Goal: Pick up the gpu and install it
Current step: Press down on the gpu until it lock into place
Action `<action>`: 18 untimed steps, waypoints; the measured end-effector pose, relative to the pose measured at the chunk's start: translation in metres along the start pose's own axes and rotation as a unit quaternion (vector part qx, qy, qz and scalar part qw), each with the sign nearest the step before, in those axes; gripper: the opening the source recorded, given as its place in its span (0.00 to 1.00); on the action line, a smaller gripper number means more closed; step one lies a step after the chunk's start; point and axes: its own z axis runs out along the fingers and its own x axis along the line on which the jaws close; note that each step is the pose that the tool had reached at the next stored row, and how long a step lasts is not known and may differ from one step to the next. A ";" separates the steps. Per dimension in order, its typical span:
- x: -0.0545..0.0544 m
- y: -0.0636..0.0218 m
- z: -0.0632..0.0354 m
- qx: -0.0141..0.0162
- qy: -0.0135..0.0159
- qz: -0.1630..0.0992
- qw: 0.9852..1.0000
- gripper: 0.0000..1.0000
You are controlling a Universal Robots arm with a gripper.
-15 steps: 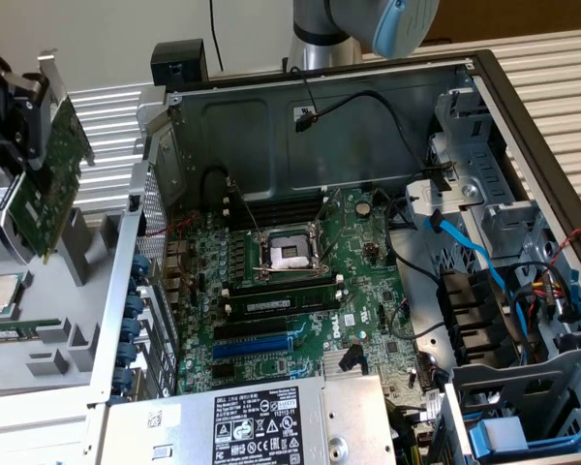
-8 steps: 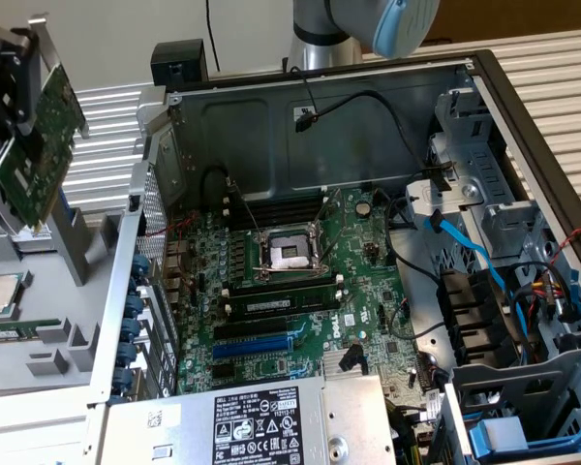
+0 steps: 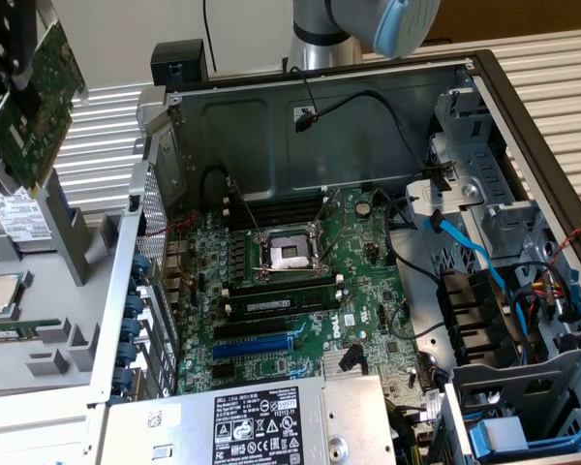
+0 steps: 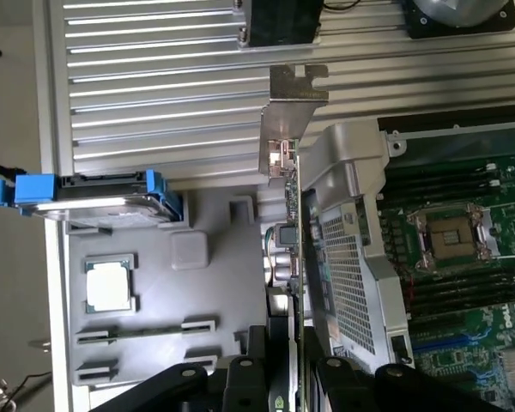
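We look into an open grey steel computer case [image 3: 387,116] lying on its side, its large green motherboard [image 3: 300,281] exposed with a bare silver processor socket [image 3: 289,254] at the centre and narrow black memory sticks [image 3: 276,303] just beside it. A silver power supply box with a black label [image 3: 261,421] sits at the near edge of the case. At the exterior view's left stands a grey plastic parts tray [image 3: 53,334], where a square silver processor chip [image 4: 108,286] rests in its recess and a hard drive in a blue carrier [image 4: 94,199] stands near it.

Above that tray, at the upper corner of the exterior view's left, we see the thin flat green gpu card [image 3: 34,102] lifted clear and tilted, well apart from the motherboard. In the wrist view it appears edge-on, its silver metal end bracket [image 4: 287,120] pointing away from the black gripper [image 4: 293,378], whose fingers [image 4: 247,378] are partly closed and clamped on either side of the card's edge.
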 end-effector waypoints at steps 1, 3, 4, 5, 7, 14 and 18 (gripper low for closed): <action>-0.003 0.0011 -0.0041 0.000 0.000 0.000 1.000 0.27; -0.010 0.0034 -0.0125 0.000 0.001 0.000 1.000 0.27; -0.014 0.0045 -0.0165 0.000 0.001 0.000 1.000 0.27; -0.017 0.0055 -0.0201 0.000 0.002 0.000 1.000 0.27; -0.024 0.0075 -0.0260 0.001 0.003 0.000 1.000 0.27; -0.042 0.0112 -0.0324 0.004 0.028 0.004 1.000 0.27; -0.052 0.0126 -0.0316 0.008 0.048 0.007 0.999 0.27</action>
